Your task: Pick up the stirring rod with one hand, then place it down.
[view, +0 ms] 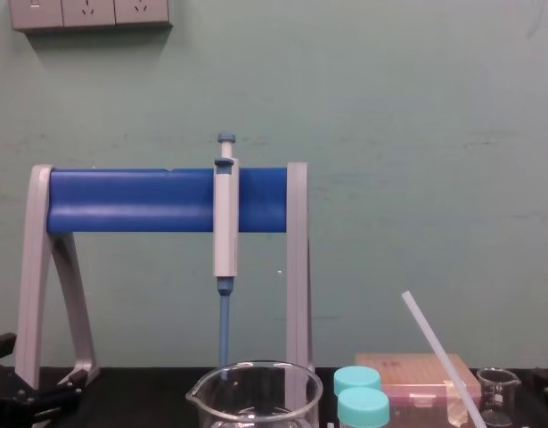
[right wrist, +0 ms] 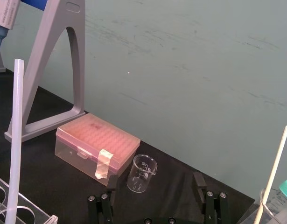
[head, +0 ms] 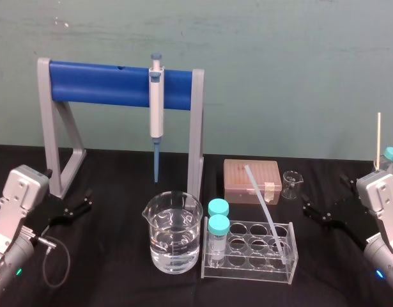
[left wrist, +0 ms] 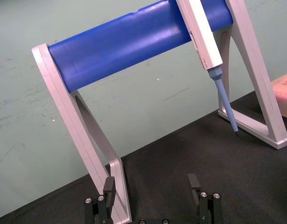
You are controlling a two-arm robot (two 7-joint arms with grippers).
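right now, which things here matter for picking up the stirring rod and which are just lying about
Job: stirring rod, leaning in the tube rack; right pincer, open; left pincer, open.

Lying about: pipette on its stand, large beaker, pink tip box, small beaker, capped vials.

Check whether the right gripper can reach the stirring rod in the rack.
Likely yes: the open right gripper sits just right of the tube rack, nothing between, and the stirring rod leans clear above it. The left gripper rests far left.
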